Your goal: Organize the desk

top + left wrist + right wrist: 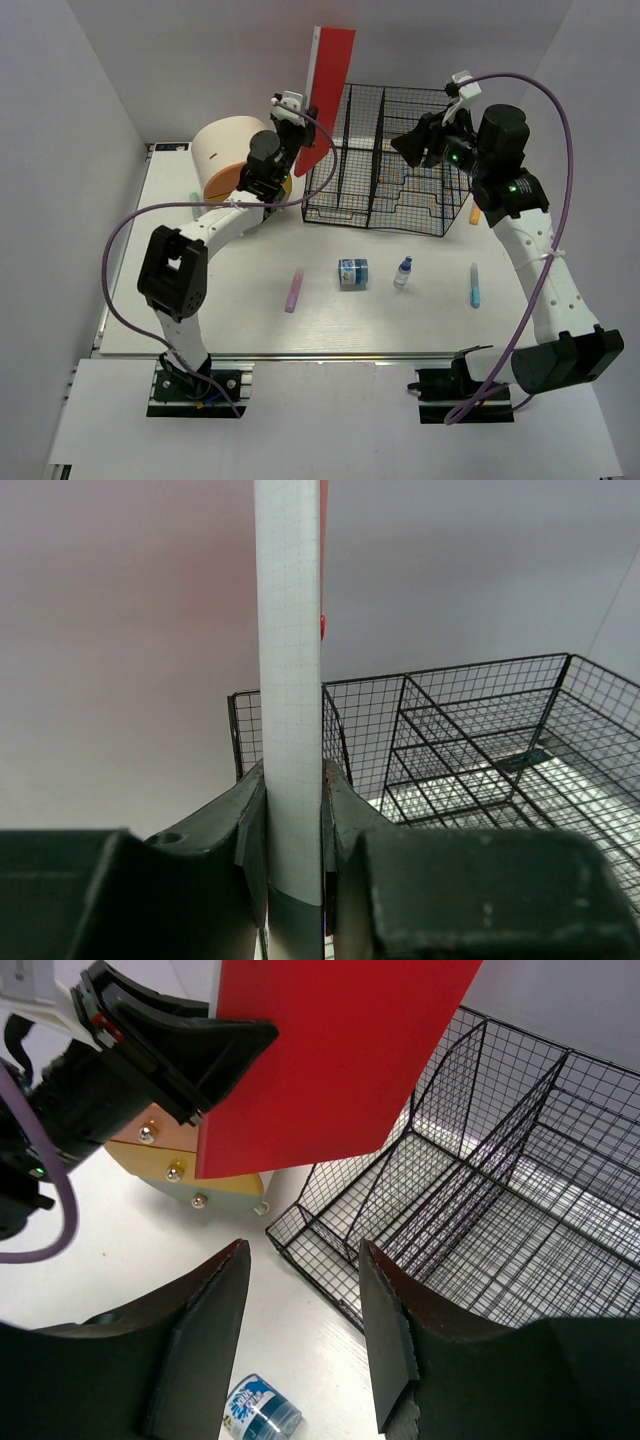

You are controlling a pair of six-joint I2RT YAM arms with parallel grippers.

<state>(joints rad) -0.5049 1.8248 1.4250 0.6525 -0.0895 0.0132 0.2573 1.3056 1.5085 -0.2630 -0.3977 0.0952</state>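
The white desk [250,310] holds loose items. My left gripper [303,150] is shut on the left side edge of a red book [328,95] and holds it upright, lifted, just left of the black wire basket [390,160]. In the left wrist view the book's white spine stands clamped in the gripper [293,820], with the basket [480,750] behind. My right gripper [410,145] is open and empty above the basket. In the right wrist view it [305,1330] hangs over the basket's front corner [330,1250], facing the red book [330,1050].
A cream-and-orange drawer box [225,155] stands behind the left arm. On the desk lie a purple marker [294,290], a blue jar on its side [353,273], a small blue-capped bottle [403,272], a blue marker [475,284] and a green marker [195,205].
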